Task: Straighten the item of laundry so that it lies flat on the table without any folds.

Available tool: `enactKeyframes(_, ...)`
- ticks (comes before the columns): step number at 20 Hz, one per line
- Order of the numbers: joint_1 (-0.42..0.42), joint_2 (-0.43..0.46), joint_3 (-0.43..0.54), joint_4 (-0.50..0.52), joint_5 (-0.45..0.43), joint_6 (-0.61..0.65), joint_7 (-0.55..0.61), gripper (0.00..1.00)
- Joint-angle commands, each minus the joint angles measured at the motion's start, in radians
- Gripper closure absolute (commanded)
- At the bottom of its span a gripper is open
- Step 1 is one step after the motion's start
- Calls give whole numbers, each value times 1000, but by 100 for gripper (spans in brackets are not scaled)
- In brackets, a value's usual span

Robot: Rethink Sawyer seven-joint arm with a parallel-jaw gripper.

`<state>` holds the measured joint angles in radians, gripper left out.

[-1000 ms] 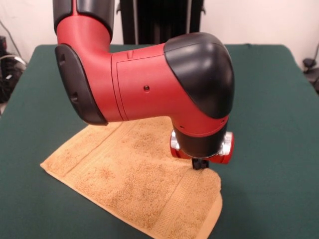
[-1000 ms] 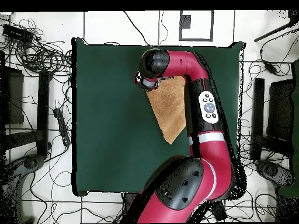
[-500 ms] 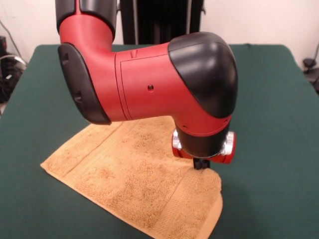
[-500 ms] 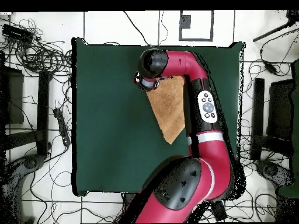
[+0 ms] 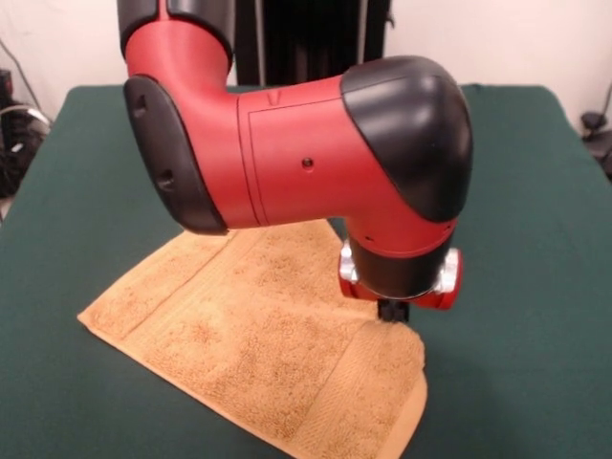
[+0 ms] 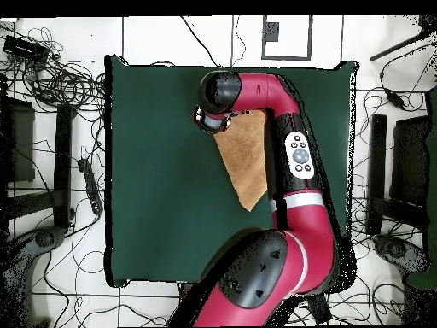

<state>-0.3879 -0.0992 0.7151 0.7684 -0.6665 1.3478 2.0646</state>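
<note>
Black claw [image 5: 393, 312] under the red-and-black arm's [image 5: 306, 143] wrist sits low at the near right corner of the golden-orange terry-cloth towel [image 5: 258, 330]; can't tell its opening or whether it grips anything. Towel lies on the dark green felt-covered table [image 5: 535, 239], woven band at the near edge, partly under the arm.

We see a pale tiled floor [image 6: 154, 34] strewn with black cables [image 6: 51, 81] at nine o'clock, and a cream wall [image 5: 497, 38] at twelve.
</note>
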Motion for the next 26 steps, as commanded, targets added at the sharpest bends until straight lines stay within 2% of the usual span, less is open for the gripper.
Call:
enactKeyframes(1,73,0,-15,40,52,127,-155,100)
enactKeyframes(12,85,-23,-6,-18,87,241,-200,100)
enactKeyframes(15,81,-29,-18,-5,59,193,-239,100)
enactKeyframes(18,62,-37,-22,28,61,107,-210,100)
enactKeyframes(21,60,-7,-25,-20,31,102,-240,100)
enactKeyframes(26,73,77,-11,-151,-5,188,-295,100)
